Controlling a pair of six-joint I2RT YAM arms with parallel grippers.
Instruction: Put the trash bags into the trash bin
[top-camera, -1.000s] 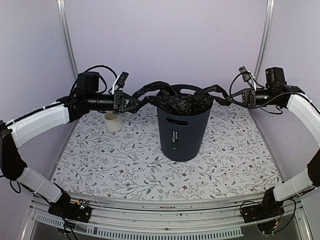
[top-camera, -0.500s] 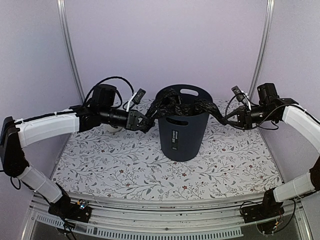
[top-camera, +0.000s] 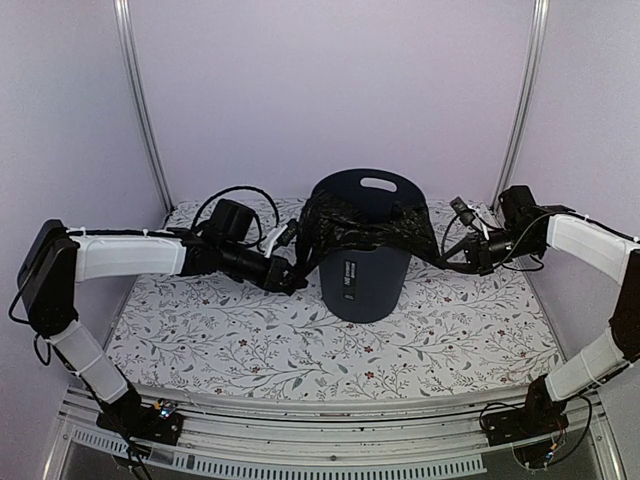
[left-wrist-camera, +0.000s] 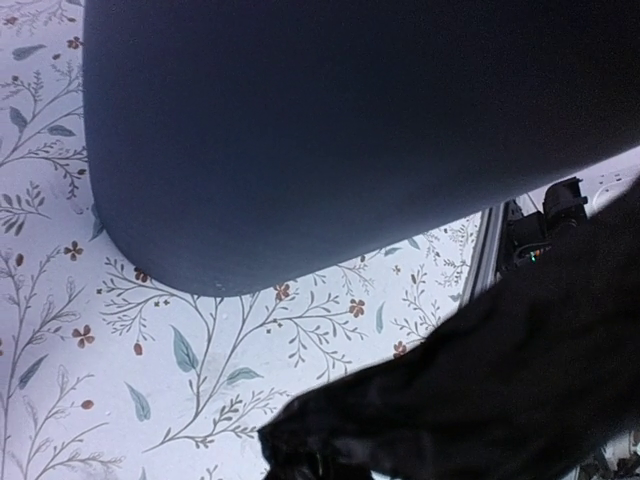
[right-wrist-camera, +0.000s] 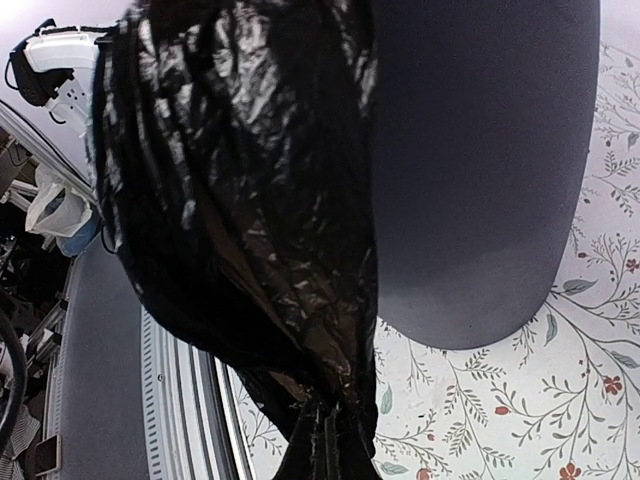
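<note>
— How did the trash bag look?
— Thin, glossy black and heavily wrinkled. It lay draped across the mouth of the trash bin, sagging over the front of the rim.
— Which way did it run?
— Its long axis ran left to right. It was pulled out past each side of the bin into a twisted rope that sloped down towards the arms.
— And the fingers?
— The left gripper pinched the left end, low beside the bin's wall. The right gripper pinched the right end, where the plastic bunched into a narrow neck. In both wrist views the fingertips were buried in plastic.
— What else was around?
— The bin stood upright mid-table on the floral surface. Its black label faced the near edge, and an oval handle cut-out showed at the far rim. The bin's wall stood between the two grippers.
</note>
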